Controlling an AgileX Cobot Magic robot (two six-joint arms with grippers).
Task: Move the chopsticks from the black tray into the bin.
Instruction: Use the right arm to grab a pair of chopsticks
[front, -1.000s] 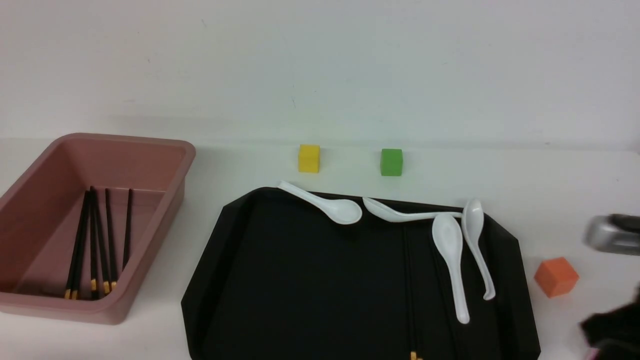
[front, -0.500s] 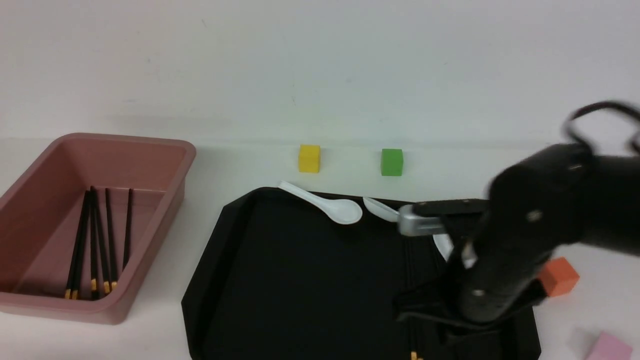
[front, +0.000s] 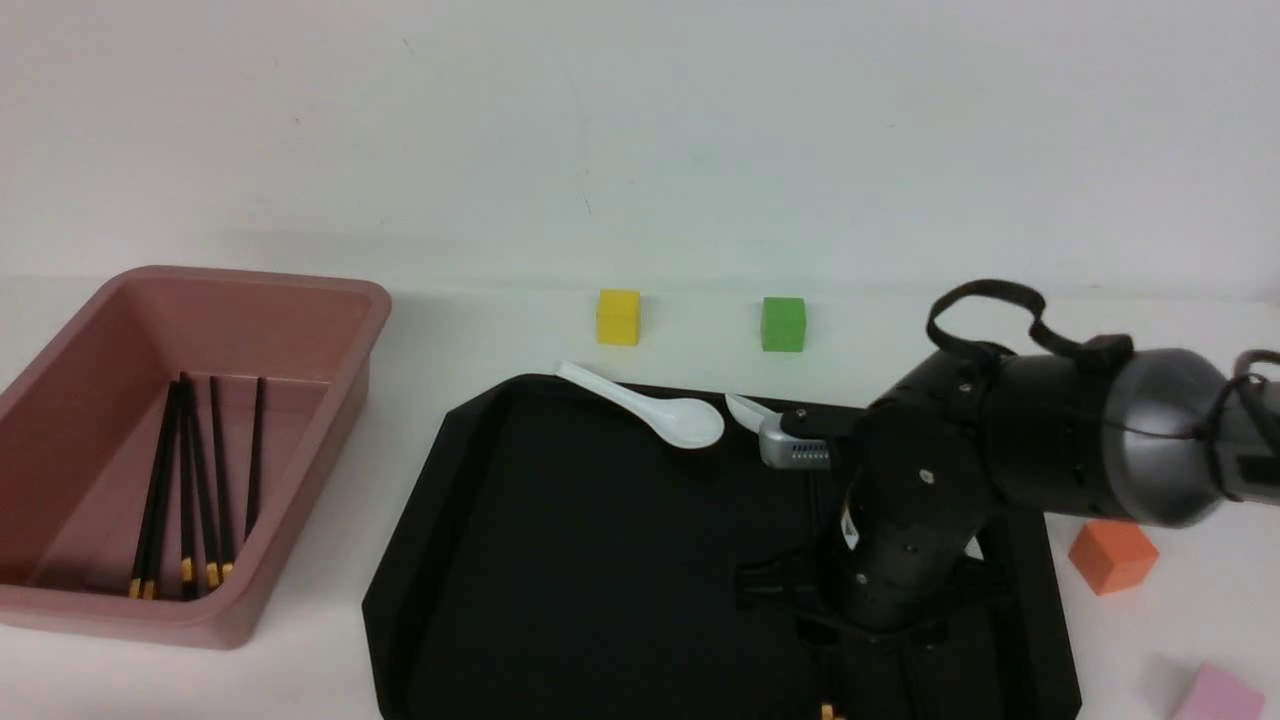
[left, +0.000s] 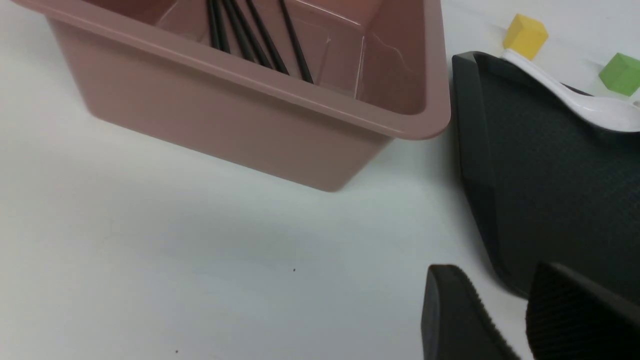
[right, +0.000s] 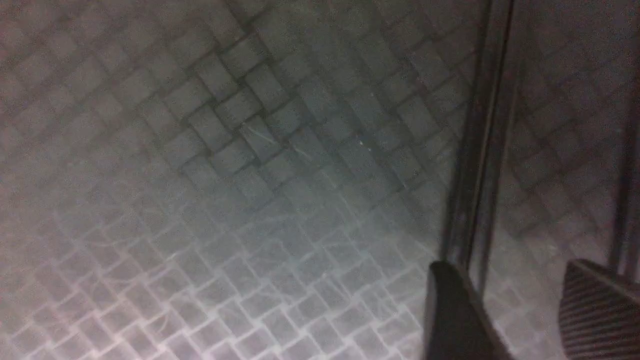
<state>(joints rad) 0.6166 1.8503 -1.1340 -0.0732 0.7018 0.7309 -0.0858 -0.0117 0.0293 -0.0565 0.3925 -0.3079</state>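
Chopsticks (front: 828, 680) lie in the tray (front: 1050, 600), on its right part; a close pair is under the right hand (right: 509, 264), and one more stick (right: 626, 200) is a little to the side. Their long axis goes from the near side to the far side, with the gold ends near. The right hand is wide, with nothing between its fingers, and the pair passes at one fingertip, not in the middle. So I think this hand must shift a little to the left before it closes across the pair. The spoon (front: 685, 422) is by the far rim, and another (front: 748, 412) is partly behind the arm. The bin (front: 240, 610) stands left, past a bare part of the tray. The left hand (left: 492, 267) is also parted, over the counter (left: 225, 280).
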